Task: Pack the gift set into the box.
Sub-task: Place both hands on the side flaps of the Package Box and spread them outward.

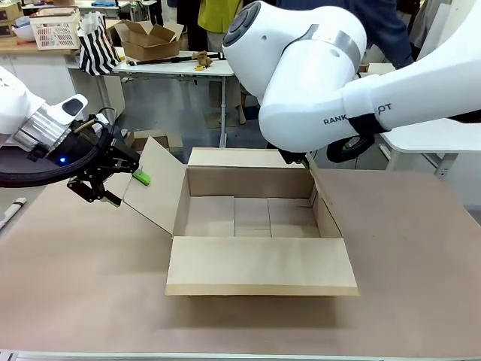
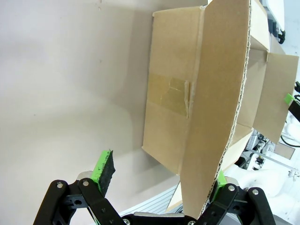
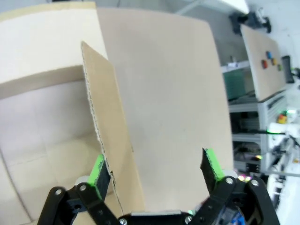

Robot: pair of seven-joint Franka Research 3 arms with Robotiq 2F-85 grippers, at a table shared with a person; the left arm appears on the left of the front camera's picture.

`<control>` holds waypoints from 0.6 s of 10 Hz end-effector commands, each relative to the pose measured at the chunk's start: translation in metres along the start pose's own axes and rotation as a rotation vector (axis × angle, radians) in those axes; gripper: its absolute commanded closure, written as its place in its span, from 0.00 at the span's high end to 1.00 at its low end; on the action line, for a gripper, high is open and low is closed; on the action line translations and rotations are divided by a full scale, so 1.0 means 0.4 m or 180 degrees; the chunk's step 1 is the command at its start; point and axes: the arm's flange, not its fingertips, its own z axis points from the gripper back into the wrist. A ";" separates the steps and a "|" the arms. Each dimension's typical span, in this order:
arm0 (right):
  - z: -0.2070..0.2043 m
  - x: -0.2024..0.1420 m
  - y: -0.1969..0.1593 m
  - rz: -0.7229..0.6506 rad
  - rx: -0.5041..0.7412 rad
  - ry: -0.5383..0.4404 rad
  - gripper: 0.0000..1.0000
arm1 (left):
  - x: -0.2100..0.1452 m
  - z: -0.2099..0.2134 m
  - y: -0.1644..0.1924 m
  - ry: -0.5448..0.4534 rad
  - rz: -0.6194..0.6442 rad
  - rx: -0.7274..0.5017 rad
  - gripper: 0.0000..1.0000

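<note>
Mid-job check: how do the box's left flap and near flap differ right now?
The left flap stands tilted up and outward; the near flap lies flat toward the robot. The left flap sits between the left gripper's open fingers; nothing touches the near flap. Both are plain brown cardboard, folded away from the box opening.

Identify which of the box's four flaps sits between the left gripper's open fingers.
The flap on the robot's left side, standing tilted outward inside the left gripper. The near flap and far flap lie folded outward.
</note>
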 end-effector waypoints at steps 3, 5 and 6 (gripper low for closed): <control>-0.068 0.016 -0.160 -0.0110 0.0731 0.0477 1.00 | -0.004 0.006 0.001 0.0020 -0.0012 0.0008 1.00; -0.101 0.019 -0.235 -0.0261 0.1043 0.0612 1.00 | -0.004 0.006 0.001 0.0020 -0.0012 0.0008 1.00; -0.130 0.020 -0.272 -0.0356 0.1108 0.0624 1.00 | -0.004 0.006 0.001 0.0020 -0.0012 0.0008 1.00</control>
